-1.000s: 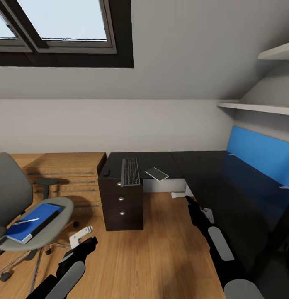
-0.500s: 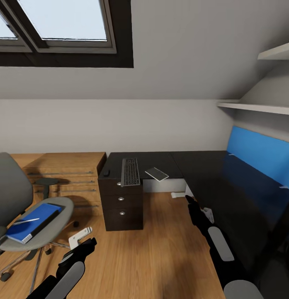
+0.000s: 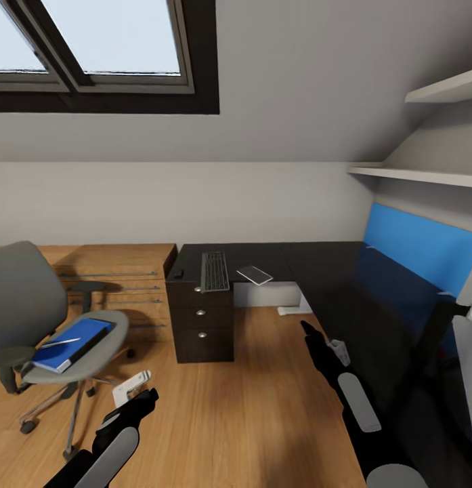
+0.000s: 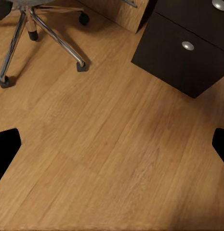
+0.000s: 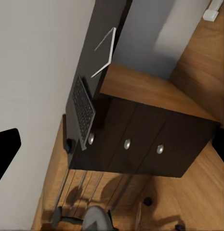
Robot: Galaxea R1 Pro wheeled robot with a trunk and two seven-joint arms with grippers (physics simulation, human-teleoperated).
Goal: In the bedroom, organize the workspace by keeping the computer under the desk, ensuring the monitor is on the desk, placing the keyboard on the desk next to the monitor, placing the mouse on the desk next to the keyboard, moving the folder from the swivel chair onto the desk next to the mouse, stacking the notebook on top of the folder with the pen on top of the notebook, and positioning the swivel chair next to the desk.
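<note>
Black and glossy as before, yet caught the worktop (image 3: 330, 271) from further off than half a second earlier: had backed away and swung a little, judging by the whole head view shifting at once. Moved nothing in the room itself.

Found the keyboard (image 3: 216, 271) lying on top of the drawer unit (image 3: 200, 325), with the mouse (image 3: 175, 273) at that unit's far left corner and the notebook (image 3: 255, 275) just right of it, overhanging the edge. Spotted the folder (image 3: 73, 344) well left of the drawer unit, on the seat of the swivel chair (image 3: 32, 305), carrying the pen (image 3: 59, 343).

Meant, most likely, a repositioning towards the chair and its folder rather than any step completed; left the folder, notebook and pen stack undone.

Kept the left arm (image 3: 117, 434) and right arm (image 3: 351, 396) low and forward: left jaws over bare floor between chair and drawer unit, right jaws right of the drawer unit, near the worktop's inner edge. Showed both pairs spread wide and holding nothing, going by the wrist views.
</note>
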